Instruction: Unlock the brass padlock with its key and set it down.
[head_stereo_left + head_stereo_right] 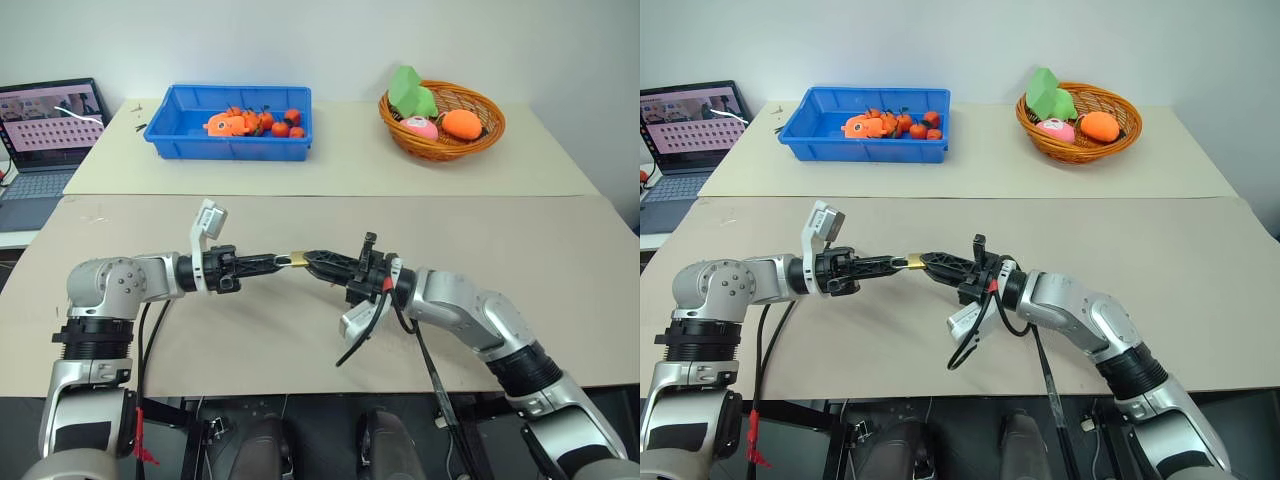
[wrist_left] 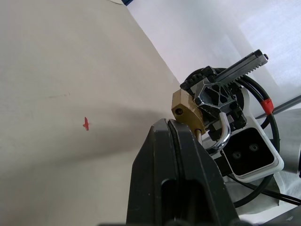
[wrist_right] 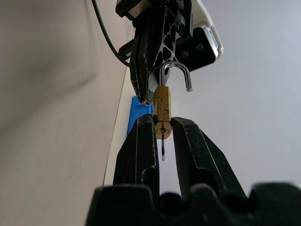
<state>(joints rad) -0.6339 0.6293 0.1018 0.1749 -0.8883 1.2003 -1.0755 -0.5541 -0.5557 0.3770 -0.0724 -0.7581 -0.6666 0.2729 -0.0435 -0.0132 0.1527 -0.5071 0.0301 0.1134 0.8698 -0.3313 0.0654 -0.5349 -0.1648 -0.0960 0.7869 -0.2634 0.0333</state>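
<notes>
The brass padlock (image 3: pixel 162 106) hangs in the air over the table's middle, between my two level grippers (image 1: pixel 298 259). My right gripper (image 3: pixel 162 123) is shut on its golden body. The silver shackle (image 3: pixel 176 70) stands open, one end free. A thin key (image 3: pixel 162 149), seen edge-on, sticks out of the keyhole end toward my right palm. My left gripper (image 2: pixel 181 125) is shut, its tips against the padlock's shackle end (image 2: pixel 186 110). Whether it pinches the shackle I cannot tell.
A blue bin (image 1: pixel 170 130) with orange toys stands at the back left, a wicker basket (image 1: pixel 440 148) with soft toys at the back right. An open laptop (image 1: pixel 50 130) sits at the far left. A black cable (image 1: pixel 360 340) loops under my right wrist.
</notes>
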